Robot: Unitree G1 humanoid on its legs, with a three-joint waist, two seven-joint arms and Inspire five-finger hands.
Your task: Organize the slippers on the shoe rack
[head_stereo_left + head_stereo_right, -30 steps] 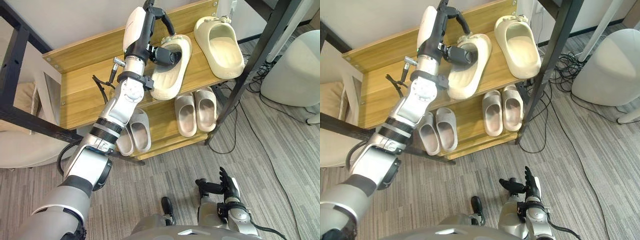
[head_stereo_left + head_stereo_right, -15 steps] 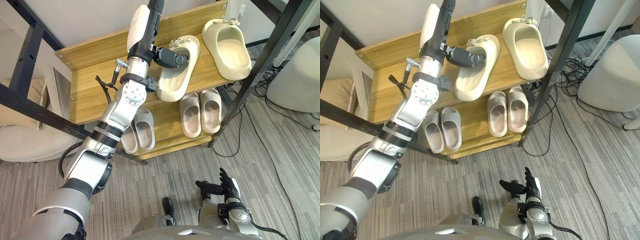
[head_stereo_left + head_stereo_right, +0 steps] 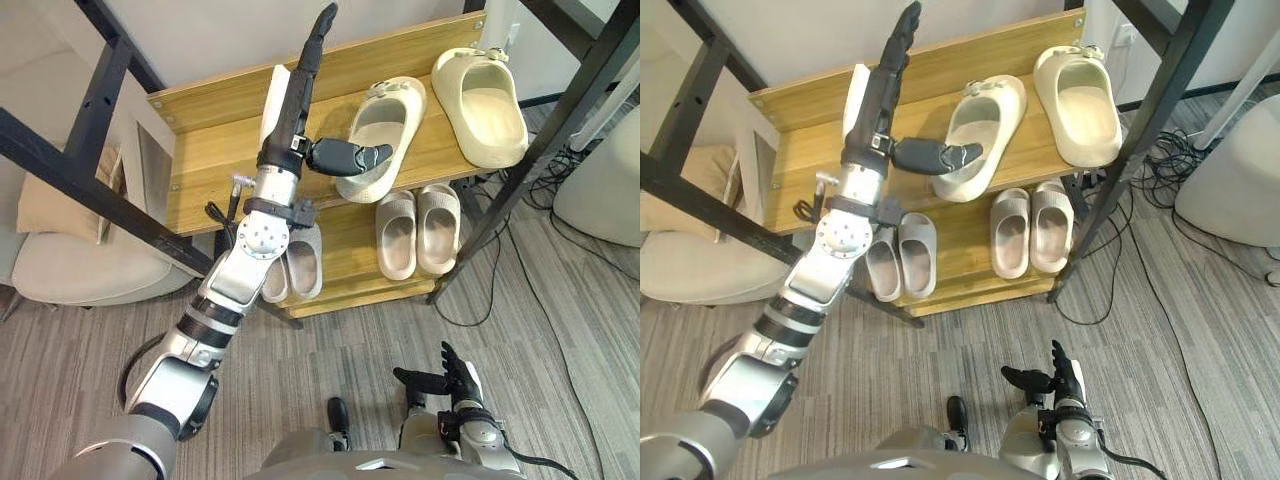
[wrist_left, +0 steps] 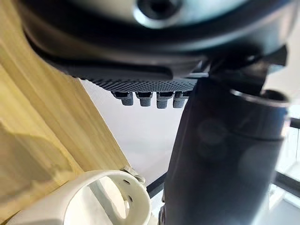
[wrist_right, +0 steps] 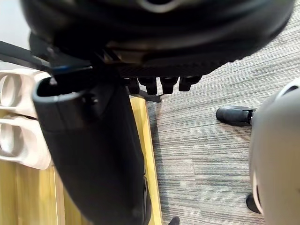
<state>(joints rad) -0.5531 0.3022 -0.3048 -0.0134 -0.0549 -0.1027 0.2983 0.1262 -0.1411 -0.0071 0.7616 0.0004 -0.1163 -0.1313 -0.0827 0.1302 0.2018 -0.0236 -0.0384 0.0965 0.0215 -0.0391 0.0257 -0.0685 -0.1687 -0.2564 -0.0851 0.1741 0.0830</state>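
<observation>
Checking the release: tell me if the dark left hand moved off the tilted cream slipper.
Yes. The left hand, open, has drawn out of the tilted cream slipper, leftward.

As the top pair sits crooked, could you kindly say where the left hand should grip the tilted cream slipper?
Probably the raised side wall at the opening's rim of the tilted cream slipper, approached from the robot's left, where the open left hand hovers: thumb inside, fingers outside could pinch that wall.

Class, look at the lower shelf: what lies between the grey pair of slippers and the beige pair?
Nothing. A bare strip of the wooden lower shelf separates the grey pair from the beige pair, as both eye views show.
</observation>
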